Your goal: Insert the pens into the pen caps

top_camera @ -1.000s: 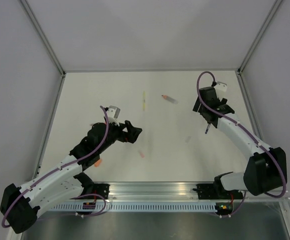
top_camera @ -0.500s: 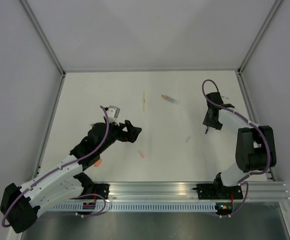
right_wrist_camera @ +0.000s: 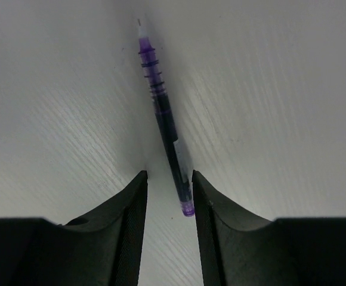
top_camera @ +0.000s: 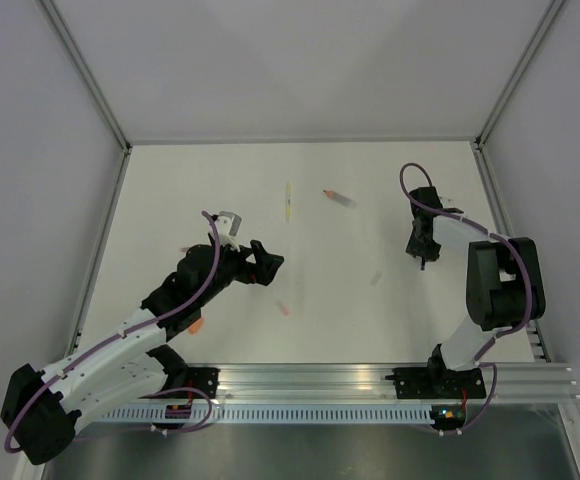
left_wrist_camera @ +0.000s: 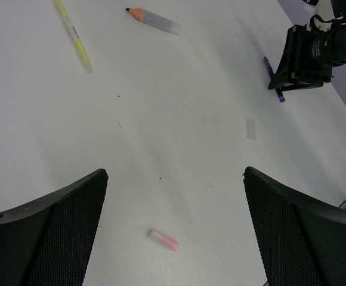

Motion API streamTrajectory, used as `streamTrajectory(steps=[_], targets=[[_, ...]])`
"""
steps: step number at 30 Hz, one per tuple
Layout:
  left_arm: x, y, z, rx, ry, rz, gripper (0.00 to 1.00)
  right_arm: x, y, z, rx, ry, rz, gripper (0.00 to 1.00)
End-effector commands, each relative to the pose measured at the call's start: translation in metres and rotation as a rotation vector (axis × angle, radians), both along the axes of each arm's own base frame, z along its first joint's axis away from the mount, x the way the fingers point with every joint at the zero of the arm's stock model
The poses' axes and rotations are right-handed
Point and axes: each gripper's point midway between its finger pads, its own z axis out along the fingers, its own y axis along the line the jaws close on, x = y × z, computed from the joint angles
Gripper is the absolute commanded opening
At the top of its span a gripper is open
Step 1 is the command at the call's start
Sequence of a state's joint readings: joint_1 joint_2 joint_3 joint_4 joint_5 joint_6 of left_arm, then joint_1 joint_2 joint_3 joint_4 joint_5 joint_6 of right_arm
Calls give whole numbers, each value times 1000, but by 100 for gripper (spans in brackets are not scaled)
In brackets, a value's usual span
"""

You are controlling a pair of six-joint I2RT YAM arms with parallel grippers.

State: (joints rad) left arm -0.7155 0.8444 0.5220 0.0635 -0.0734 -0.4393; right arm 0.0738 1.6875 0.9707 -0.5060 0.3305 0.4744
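Note:
The dark purple pen (right_wrist_camera: 164,116) lies flat on the white table, and its rear end sits between the fingers of my right gripper (right_wrist_camera: 169,174). The jaws straddle it, with a gap still showing on the left side. From above, my right gripper (top_camera: 420,246) covers most of that pen. Farther back lie a yellow pen (top_camera: 287,201) and a grey pen with an orange tip (top_camera: 338,197). My left gripper (top_camera: 267,265) hovers wide open with nothing in it. A pale pink pen cap (left_wrist_camera: 163,239) lies on the table below it. An orange pen cap (top_camera: 197,325) lies beside the left arm.
A small clear tube (top_camera: 376,279) lies on the table between the two arms. Grey walls and metal frame posts bound the table on three sides. An aluminium rail (top_camera: 320,380) runs along the near edge.
My right arm has folded in and its gripper has come down over the purple pen, with the jaws narrowing around it. The left arm has not moved.

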Motion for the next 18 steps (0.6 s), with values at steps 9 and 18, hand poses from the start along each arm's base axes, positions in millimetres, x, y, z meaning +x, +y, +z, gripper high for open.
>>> streamTrajectory(steps=[9,18], targets=[[5,2,10,-18,-46,21,100,-6,2,-28,12,80,18,24],[2,-2,9,-28,-40,-2,100,-4,6,-32,31,93,47,0]])
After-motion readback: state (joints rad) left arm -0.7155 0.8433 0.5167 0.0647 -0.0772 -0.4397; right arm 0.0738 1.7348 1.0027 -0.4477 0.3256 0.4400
